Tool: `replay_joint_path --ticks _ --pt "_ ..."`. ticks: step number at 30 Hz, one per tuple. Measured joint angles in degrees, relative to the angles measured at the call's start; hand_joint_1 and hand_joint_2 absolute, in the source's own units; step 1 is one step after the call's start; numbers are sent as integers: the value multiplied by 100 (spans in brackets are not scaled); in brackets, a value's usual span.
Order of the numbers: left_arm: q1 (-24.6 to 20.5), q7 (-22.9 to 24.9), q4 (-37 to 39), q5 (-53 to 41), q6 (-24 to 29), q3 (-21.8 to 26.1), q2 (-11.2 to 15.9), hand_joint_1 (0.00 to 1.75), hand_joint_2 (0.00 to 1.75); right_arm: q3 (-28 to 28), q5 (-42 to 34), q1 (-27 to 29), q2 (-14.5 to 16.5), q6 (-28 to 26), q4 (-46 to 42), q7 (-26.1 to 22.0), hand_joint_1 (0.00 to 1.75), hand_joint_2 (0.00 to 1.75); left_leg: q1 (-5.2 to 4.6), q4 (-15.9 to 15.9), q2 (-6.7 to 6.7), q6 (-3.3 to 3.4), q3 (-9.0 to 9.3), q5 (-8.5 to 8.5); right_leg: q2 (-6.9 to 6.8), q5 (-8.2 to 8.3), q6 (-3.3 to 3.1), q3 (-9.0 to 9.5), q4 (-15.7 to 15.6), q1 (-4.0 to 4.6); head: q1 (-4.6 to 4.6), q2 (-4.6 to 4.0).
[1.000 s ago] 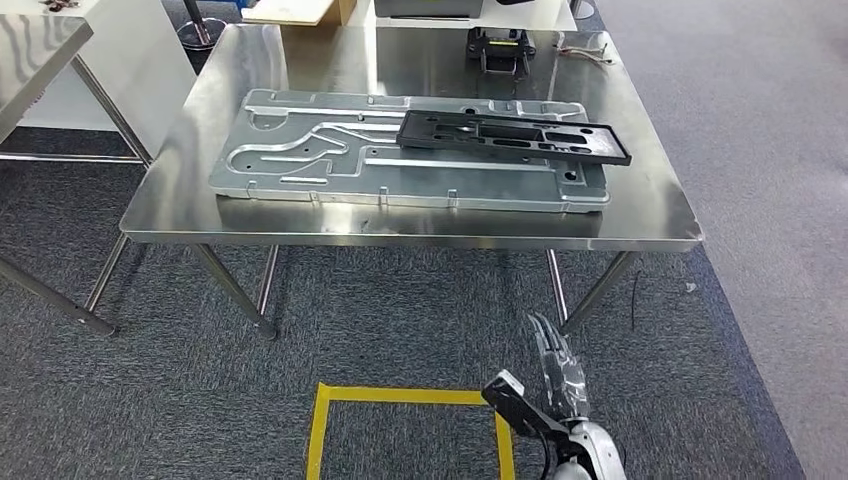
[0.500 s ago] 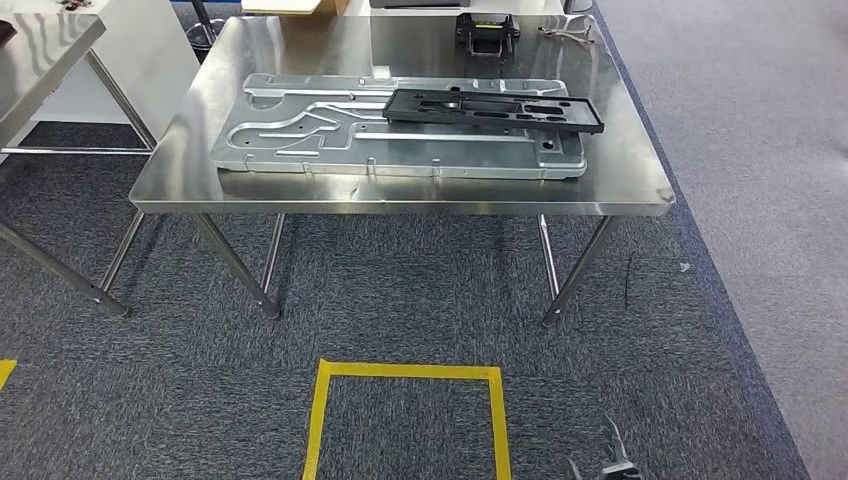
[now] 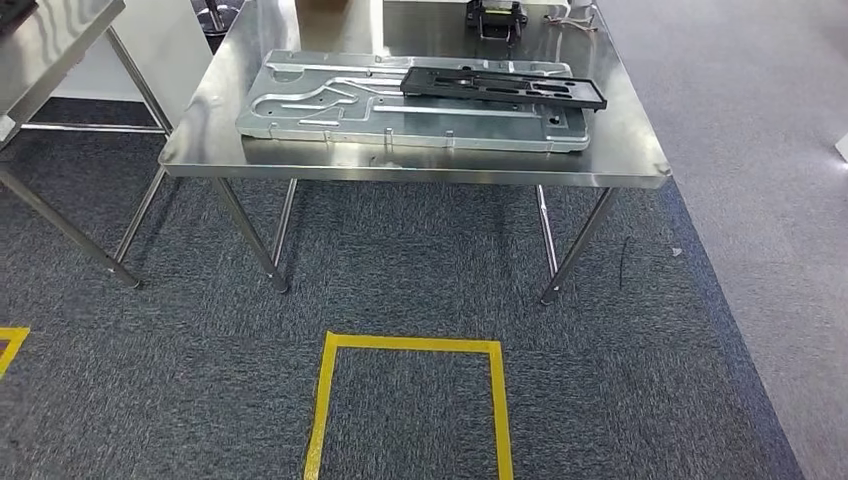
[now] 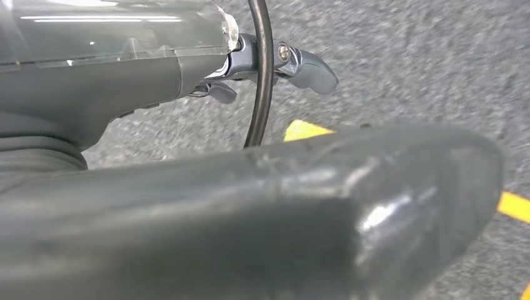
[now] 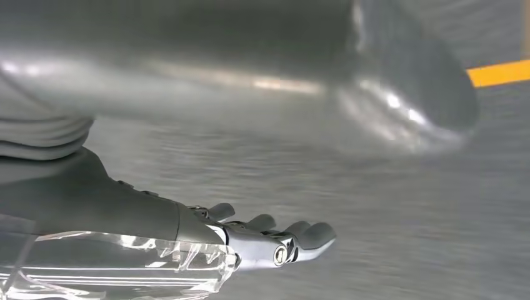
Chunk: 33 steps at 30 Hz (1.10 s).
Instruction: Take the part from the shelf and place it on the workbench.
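Right now the black part (image 3: 503, 86) lies flat on the bench (image 3: 630, 150), atop a big grey metal plate (image 3: 330, 105), toward the plate's far-right portion. Its long axis runs left-right across the head view, slightly skewed, right end nearer the bench's right edge. So, judging by the task, the part looks already delivered; no shelf visible from here.

Left robot hand (image 4: 269, 69): seen in its wrist view, hanging over dark carpet w/ yellow floor tape (image 3: 410, 345) below. Thumb big in the foreground, fingers beyond it, nothing in them as far as I can tell. Whether the fingers are spread or curled, can't tell from this angle.

Right robot hand (image 5: 262, 240): wrist view is motion-blurred, but the fingers are loosely curled, tips staggered, and carry nothing; reads as apart/empty.

Key relation: the part sits ahead of and well above both hanging hands, across a strip of carpet, well apart from each. It lies right of bench centre, so the right arm is prob. the nearer one if any further touch were needed. My read: task is near done or done, and no reach is set up.

Other stuff: a small black-yellow device (image 3: 497, 17) at the bench's far edge, a second steel bench (image 3: 60, 40) off to the left.
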Motion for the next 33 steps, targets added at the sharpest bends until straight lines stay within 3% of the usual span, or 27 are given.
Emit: replay_joint_path --ticks 2,3,4,6,7,10,11,12,13,14,16,17,18,20,21,23,25,26,27,28,30,32,33 --pt "-11 1 0 -5 28 10 -21 0 0 -235 120 -82 -113 -239 512 329 0 0 -18 52 -89 -53 -113 103 189 -88 -63 624 -864 11 -1 0" --pt "-16 2 0 -7 35 17 -28 0 0 -337 161 -126 -152 -317 724 463 0 0 -26 73 -130 -82 -156 151 239 -199 -87 812 -1160 21 -2 0" --pt "-16 2 0 -10 43 26 -29 0 0 -427 190 -170 -180 -377 905 597 0 0 -37 91 -173 -115 -193 201 218 -266 -106 883 -1320 31 -3 0" --pt "-4 5 0 -17 66 48 -28 0 0 -573 239 -245 -221 -479 1212 897 0 0 -29 153 -188 -174 -272 202 107 -264 -172 855 -1358 13 -3 0" --pt "3 10 0 -20 77 57 -31 0 0 -634 254 -268 -239 -518 1341 1055 0 0 -23 293 -138 -203 -335 84 41 -236 -218 836 -1362 7 -4 0" --pt "8 21 0 -22 102 70 -45 0 0 -798 274 -294 -282 -579 1647 1468 0 0 2 1319 39 -280 -697 -576 -198 -174 -311 768 -1346 41 -10 0" --pt "11 21 0 -22 108 73 -48 0 0 -839 274 -301 -294 -584 1720 1553 0 0 6 1649 59 -295 -792 -706 -275 -165 -318 732 -1326 57 -10 0" --pt "18 21 0 -22 111 76 -49 0 0 -874 277 -313 -305 -586 1783 1609 0 0 8 1807 74 -299 -802 -729 -346 -159 -320 695 -1298 70 -10 0" --pt "28 21 0 -20 115 80 -49 0 0 -903 281 -330 -314 -591 1837 1651 0 0 7 1736 89 -291 -692 -653 -410 -159 -321 663 -1267 81 -10 0" --pt "36 20 0 -18 117 83 -49 0 0 -927 285 -351 -320 -597 1886 1681 0 0 4 1447 123 -268 -471 -518 -468 -161 -319 639 -1239 94 -10 0" --pt "33 17 0 -15 119 86 -49 0 0 -962 299 -388 -323 -603 1968 1726 0 0 -43 645 333 -178 52 -339 -575 -174 -303 615 -1198 123 -10 0" --pt "25 15 0 -14 119 86 -49 0 0 -974 309 -399 -324 -599 2002 1739 0 0 -75 368 439 -128 214 -310 -631 -177 -285 610 -1186 138 -10 0" --pt "18 12 0 -15 119 87 -50 0 0 -982 325 -411 -329 -589 2030 1749 0 0 -106 224 508 -86 284 -326 -684 -179 -262 607 -1178 148 -10 0" --pt "23 8 0 -14 118 87 -55 0 0 -991 364 -450 -339 -572 2068 1762 0 0 -112 158 448 -22 278 -303 -788 -179 -207 607 -1177 165 -9 0" --pt "30 6 0 -14 118 87 -64 0 0 -992 396 -470 -352 -566 2082 1769 0 0 -94 116 392 8 277 -280 -743 -211 -173 602 -1151 163 -8 0" --pt "29 1 0 -15 118 88 -83 0 0 -991 499 -484 -376 -550 2112 1787 0 0 -49 46 287 77 263 -213 -474 -449 -108 461 -835 138 -5 0" --pt "12 -4 0 -17 118 90 -90 0 0 -983 633 -466 -402 -512 2145 1810 0 0 -45 42 177 116 209 -172 -202 -830 -63 117 -134 78 -4 0" --pt "6 -5 0 -18 118 90 -90 0 0 -972 700 -457 -412 -484 2161 1819 0 0 -45 51 111 120 182 -160 -158 -953 -43 -56 199 53 -4 0" --pt "9 -7 0 -19 118 90 -90 0 0 -957 755 -451 -423 -457 2173 1824 0 0 -44 64 39 115 162 -150 -143 -961 -26 -156 377 31 -4 0" --pt "15 -8 0 -21 118 90 -90 0 0 -939 808 -447 -434 -425 2185 1827 0 0 -41 80 -35 105 148 -142 -136 -855 -12 -160 355 12 -4 0" --pt "25 -10 0 -23 118 90 -95 0 0 -899 890 -443 -457 -369 2205 1832 0 0 -34 118 -176 77 131 -134 -52 -420 -2 109 -240 -27 -4 0" --pt "16 -14 0 -28 118 90 -102 0 0 -856 950 -439 -473 -323 2227 1836 0 0 -41 168 -295 20 87 -124 192 -161 -17 376 -862 -47 -4 0" --pt "8 -15 0 -31 118 90 -104 0 0 -837 972 -437 -477 -308 2238 1839 0 0 -39 187 -347 -20 56 -111 278 -124 -33 423 -1006 -45 -5 0"
